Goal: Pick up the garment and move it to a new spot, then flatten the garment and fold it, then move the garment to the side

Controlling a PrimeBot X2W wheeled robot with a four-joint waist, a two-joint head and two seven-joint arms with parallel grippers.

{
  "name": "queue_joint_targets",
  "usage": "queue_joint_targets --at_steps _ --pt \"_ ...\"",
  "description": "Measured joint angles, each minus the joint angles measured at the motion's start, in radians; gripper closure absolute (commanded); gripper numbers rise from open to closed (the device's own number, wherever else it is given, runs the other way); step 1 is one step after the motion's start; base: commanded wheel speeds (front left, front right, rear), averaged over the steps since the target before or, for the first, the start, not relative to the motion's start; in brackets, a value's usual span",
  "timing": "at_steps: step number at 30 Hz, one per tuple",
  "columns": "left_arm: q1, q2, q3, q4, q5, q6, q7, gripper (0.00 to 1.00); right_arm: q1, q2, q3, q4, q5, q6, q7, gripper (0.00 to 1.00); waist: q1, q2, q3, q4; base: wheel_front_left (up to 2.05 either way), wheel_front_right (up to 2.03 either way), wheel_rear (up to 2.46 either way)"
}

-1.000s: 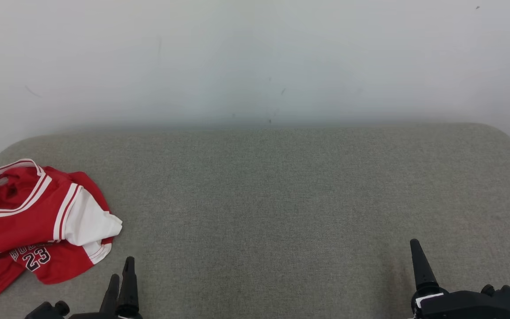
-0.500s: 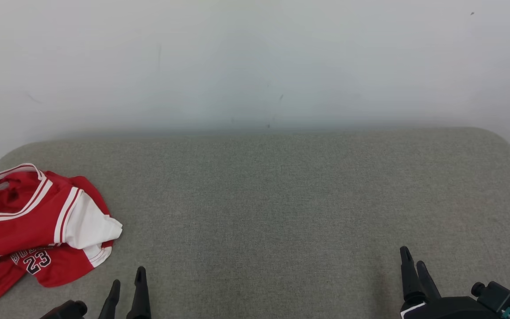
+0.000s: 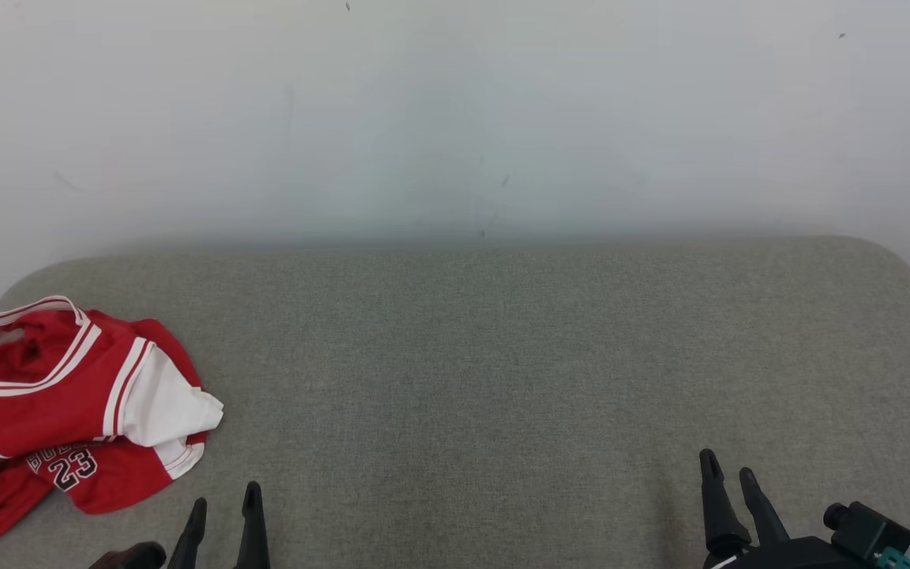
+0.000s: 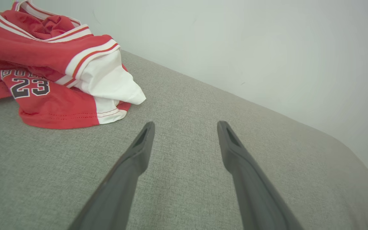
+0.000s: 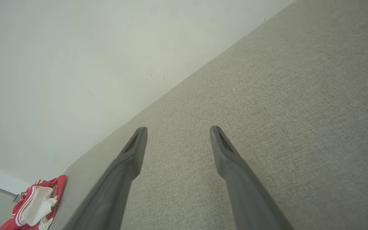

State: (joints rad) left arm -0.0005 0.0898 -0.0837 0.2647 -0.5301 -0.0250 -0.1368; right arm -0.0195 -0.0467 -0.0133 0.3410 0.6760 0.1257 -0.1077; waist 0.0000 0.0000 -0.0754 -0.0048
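Head view, at the outset of a folding job: a red and white garment (image 3: 68,411) is seen crumpled at the far left edge of a grey fabric-covered worktop (image 3: 502,356), which is set against a pale wall (image 3: 455,118). The left tool (image 3: 225,496) is held low at the near edge, near the garment's hem but apart from it. Its two dark fingers are spread wide and nothing is held between them. In the left wrist view those fingers are pointed over bare grey cloth, with the garment lying ahead and to that view's left. A white sleeve (image 4: 107,83) is flopped across the heap, just beside a printed number (image 4: 30,88). The right tool (image 3: 727,465) is parked at the near right, well apart from the garment, and is likewise opened wide and empty.

The pick-up is judged not yet begun, since the garment is touched by neither tool. The wide stance is read as readiness for a pinch, and the left tool is thought the likelier one to be sent in, being the nearer. The broad bare middle of the worktop is taken to be the intended new spot. Because the cloth is bunched in layers, a shallow pinch may catch one layer alone.
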Motion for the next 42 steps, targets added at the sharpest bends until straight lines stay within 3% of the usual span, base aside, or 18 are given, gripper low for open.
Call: queue_joint_targets --at_steps 28,42 --pt "0.038 0.003 -0.018 0.017 0.230 0.017 -0.064 0.00 0.032 -0.001 0.002 -0.004 -0.275 0.002 -0.028 0.00 0.0000 0.0000 -0.027 -0.004 0.00 0.00 0.00" --pt "0.044 -0.024 0.034 0.019 0.258 -0.028 -0.094 0.00 0.047 -0.002 0.021 -0.005 -0.397 0.003 -0.025 0.00 0.0000 0.0000 -0.042 -0.006 0.00 0.00 0.00"
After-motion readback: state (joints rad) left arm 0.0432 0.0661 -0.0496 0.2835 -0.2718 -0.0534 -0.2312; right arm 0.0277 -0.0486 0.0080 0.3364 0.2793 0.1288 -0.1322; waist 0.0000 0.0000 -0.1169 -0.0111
